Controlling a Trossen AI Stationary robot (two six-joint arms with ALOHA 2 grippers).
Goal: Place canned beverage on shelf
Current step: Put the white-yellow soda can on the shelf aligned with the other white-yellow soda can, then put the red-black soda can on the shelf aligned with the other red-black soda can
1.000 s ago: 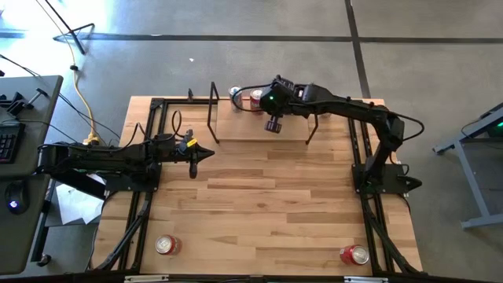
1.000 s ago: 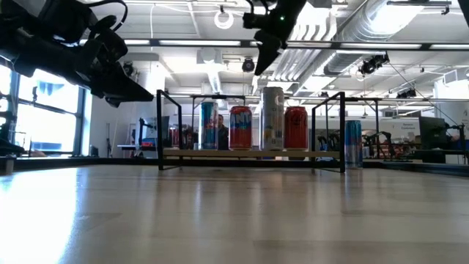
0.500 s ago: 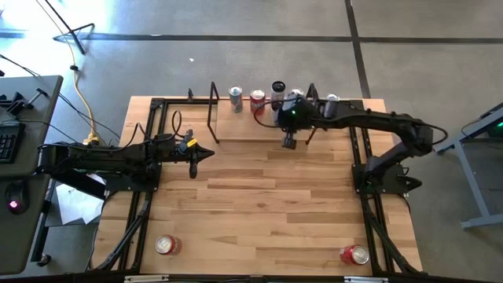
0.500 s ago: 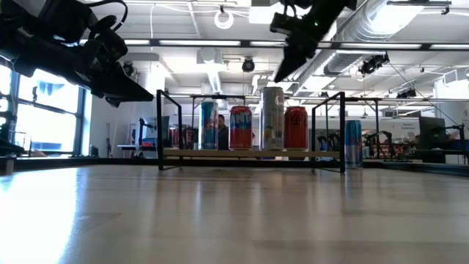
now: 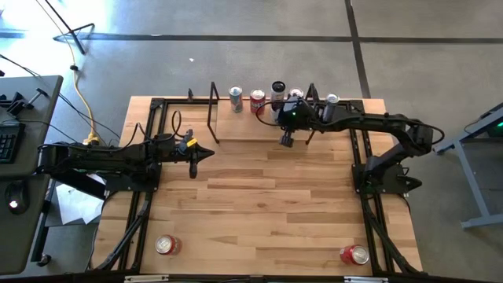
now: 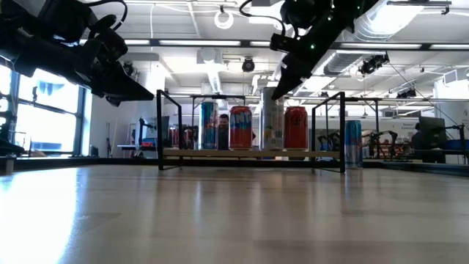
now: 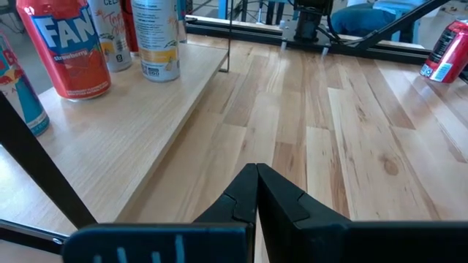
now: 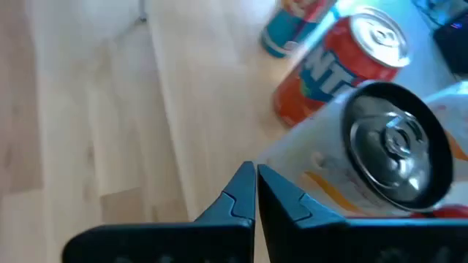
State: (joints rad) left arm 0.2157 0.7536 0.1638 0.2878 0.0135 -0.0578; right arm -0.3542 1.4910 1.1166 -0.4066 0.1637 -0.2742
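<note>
Right tool (image 5: 288, 141) is over the shelf (image 5: 259, 130) — closed, holding nothing. Cans (image 6: 240, 127) stand on the shelf just behind it, so that can looks placed. Left tool (image 5: 206, 153) waits, closed.

Wooden table (image 5: 259, 204), shelf (image 5: 251, 130) at far edge carrying perhaps five cans; two red cans (image 5: 167, 245) near front

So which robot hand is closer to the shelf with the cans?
The right. Its end effector hovers over the shelf near the cans. The left end effector sits off the shelf, over bare table.
</note>
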